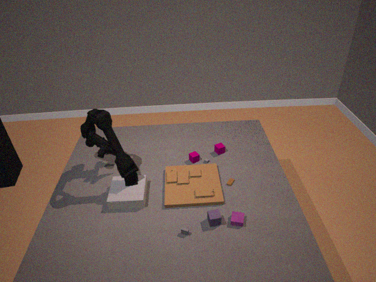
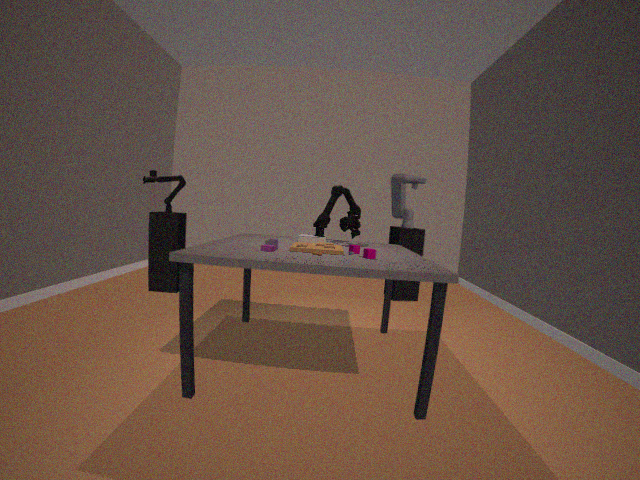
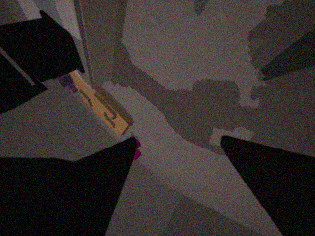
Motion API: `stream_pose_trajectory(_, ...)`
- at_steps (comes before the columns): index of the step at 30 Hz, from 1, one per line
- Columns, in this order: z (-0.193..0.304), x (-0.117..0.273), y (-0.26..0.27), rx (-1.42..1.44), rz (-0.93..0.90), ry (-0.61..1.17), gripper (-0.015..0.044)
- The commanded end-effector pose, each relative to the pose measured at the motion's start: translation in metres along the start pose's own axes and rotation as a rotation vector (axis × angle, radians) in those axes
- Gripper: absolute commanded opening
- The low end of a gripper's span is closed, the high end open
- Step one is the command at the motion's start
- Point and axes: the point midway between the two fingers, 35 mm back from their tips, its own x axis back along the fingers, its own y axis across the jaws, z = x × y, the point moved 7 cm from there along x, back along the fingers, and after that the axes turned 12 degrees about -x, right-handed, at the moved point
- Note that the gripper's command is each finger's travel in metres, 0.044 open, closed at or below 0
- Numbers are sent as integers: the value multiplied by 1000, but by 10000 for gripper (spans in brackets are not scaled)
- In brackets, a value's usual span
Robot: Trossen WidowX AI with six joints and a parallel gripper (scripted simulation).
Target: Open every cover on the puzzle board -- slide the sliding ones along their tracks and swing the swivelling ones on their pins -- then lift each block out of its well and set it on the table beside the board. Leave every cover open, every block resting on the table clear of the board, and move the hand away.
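The orange puzzle board lies flat on the table. Several same-coloured rectangular outlines show on its top; whether these covers are open, or any well holds a block, is too unclear to tell. Two magenta cubes rest beyond its far edge in the top view. A purple block and a pink block rest off its near edge. My gripper is open and empty, raised above the table, away from the board on the far side of the arm's base.
The arm stands on a white box left of the board. A small orange piece lies right of the board. Small grey pieces lie near and beyond it. Two other arms stand on black pedestals behind the table.
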Motion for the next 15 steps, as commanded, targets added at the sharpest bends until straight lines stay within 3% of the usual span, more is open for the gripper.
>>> stream_pose_trajectory(1, 0, 0, 0, -3, -1, -2, 374)
stream_pose_trajectory(15, 53, -38, -1, -316, -92, -207, 6)
